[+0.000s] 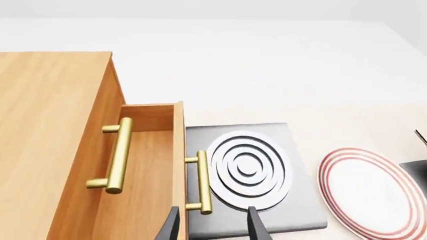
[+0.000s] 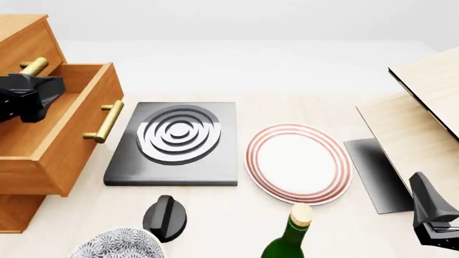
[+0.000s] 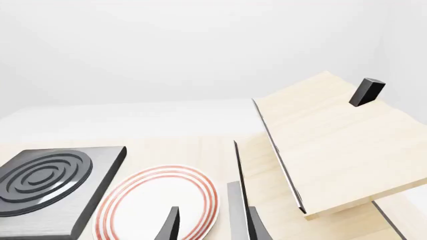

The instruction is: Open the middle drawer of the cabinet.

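- While the left gripper [image 1: 212, 225] shows at lower centre of the left wrist view, its fingertips stand apart w/ nothing between them; the brass handle [image 1: 199, 182] sits just past the tips, not gripped.
- That handle belongs to the middle drawer [image 2: 50, 137], which is pulled well out at left of the front view, interior exposed.
- Cabinet [image 2: 21, 37] fills upper left of front view; upper handle [image 1: 117, 156] shows on the closed front above.
- Grey burner plate [image 2: 176, 142] lies just beside the drawer front; striped plate [image 2: 298, 161] at centre-right.
- Right gripper [image 3: 210, 225], low centre of right wrist view: fingers apart, empty, idle to the right of the striped plate.
- Risks: drawer looks open enough, so task prob. near done; a further pull could push the front into the burner plate. Retracting the left arm carelessly might clip the handle & nudge the drawer back in.
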Robot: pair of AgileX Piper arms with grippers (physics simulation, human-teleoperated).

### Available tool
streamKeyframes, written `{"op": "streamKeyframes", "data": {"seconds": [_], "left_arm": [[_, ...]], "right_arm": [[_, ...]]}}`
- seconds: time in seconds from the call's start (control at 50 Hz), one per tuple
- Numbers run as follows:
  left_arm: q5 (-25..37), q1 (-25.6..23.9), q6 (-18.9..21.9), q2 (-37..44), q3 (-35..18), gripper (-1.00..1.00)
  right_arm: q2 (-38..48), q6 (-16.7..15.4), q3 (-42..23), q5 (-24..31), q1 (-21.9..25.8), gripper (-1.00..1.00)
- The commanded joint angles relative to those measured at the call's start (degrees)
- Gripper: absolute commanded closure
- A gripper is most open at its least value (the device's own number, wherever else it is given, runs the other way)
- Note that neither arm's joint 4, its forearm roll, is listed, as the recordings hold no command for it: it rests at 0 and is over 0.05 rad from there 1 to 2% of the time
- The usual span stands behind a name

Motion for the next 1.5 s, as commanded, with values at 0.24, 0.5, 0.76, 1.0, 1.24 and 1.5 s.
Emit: {"op": "streamKeyframes", "data": {"seconds": [0.24, 0.5, 0.76, 1.0, 1.24, 1.5], "left_arm": [[-3.88, 3.33, 1.77, 1.44, 3.43, -1.0], [-7.35, 4.82, 3.64, 2.89, 5.72, -1.0], [-8.36, 4.36, 2.96, 3.66, 6.93, -1.0], [-10.6, 4.51, 2.02, 4.89, 9.07, -1.0], [-13.2, 4.92, 1.94, 5.85, 11.73, -1.0], [-14.51, 4.83, 1.73, 7.05, 12.8, -1.0]], "right_arm": [[-0.03, 0.01, -0.02, 0.05, 0.06, -1.0], [0.08, 0.01, -0.03, -0.06, 0.07, -1.0], [-0.01, 0.0, -0.03, 0.03, 0.08, -1.0], [0.15, -0.01, -0.02, -0.13, 0.09, -1.0], [0.1, 0.01, -0.02, -0.08, 0.1, -1.0], [0.1, 0.01, -0.02, -0.08, 0.09, -1.0]]}}
